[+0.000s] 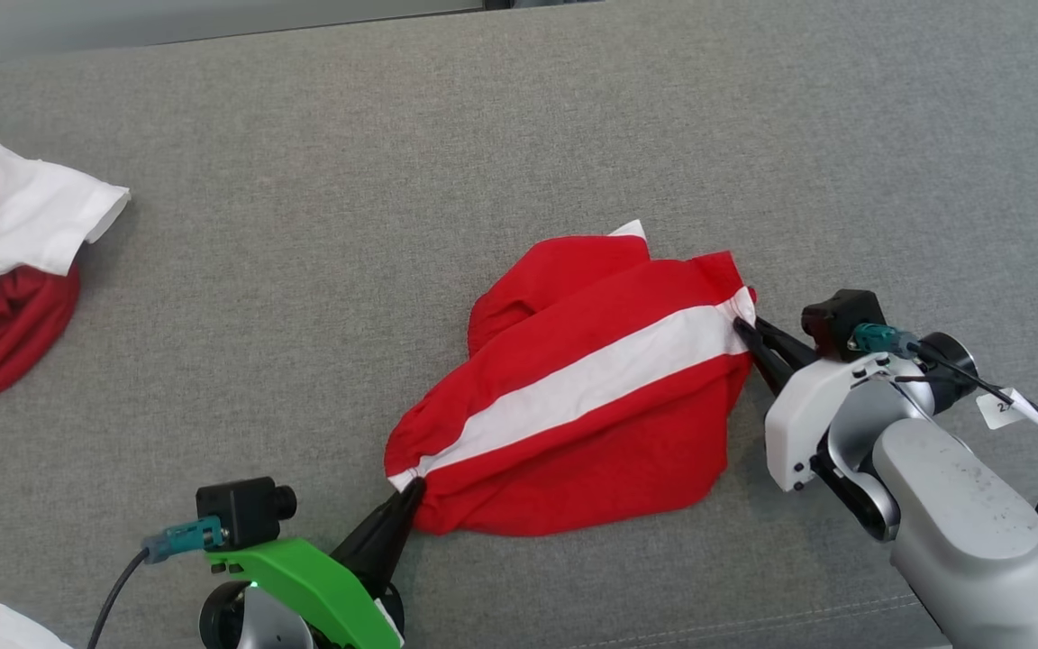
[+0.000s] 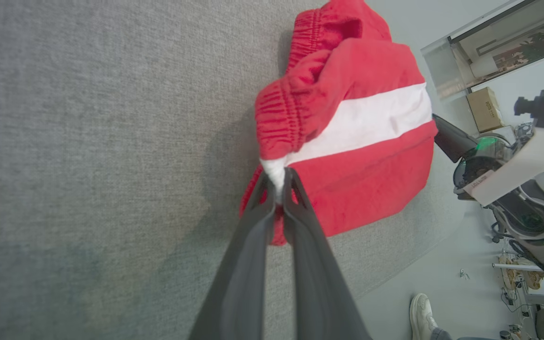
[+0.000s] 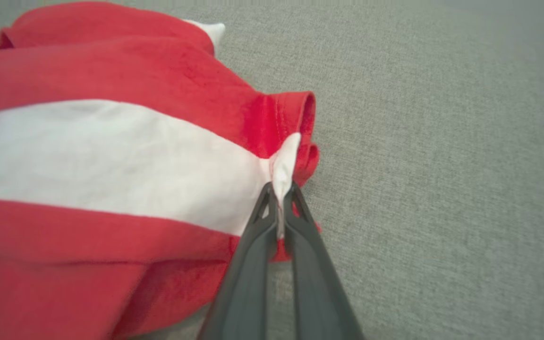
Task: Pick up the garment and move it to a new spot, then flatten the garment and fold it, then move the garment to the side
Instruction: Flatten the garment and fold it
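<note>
Grey fabric-covered bench [image 1: 303, 180], red garment [image 1: 591, 397] with a white stripe lies crumpled on it, a bit right of centre. On the near side the left gripper [image 1: 414, 489] has its fingers clenched on the elasticated end of the stripe. On the right side the right gripper [image 1: 744, 330] has its fingers pinched on the hem end of the same stripe. Both bites look thin, just a small tuck of white cloth between the tips. Cloth rests on the bench, slack between the two grips, part of it bunched behind. Reads as the pick-up/relocate step: both ends secured, lift not yet done. Next move, my guess: raise both arms together and hold the spacing so the fabric goes taut without pulling out, then carry to a free patch, away from the second red-and-white garment [image 1: 5, 270] at far left. Risk: a pinch slips under the weight.
</note>
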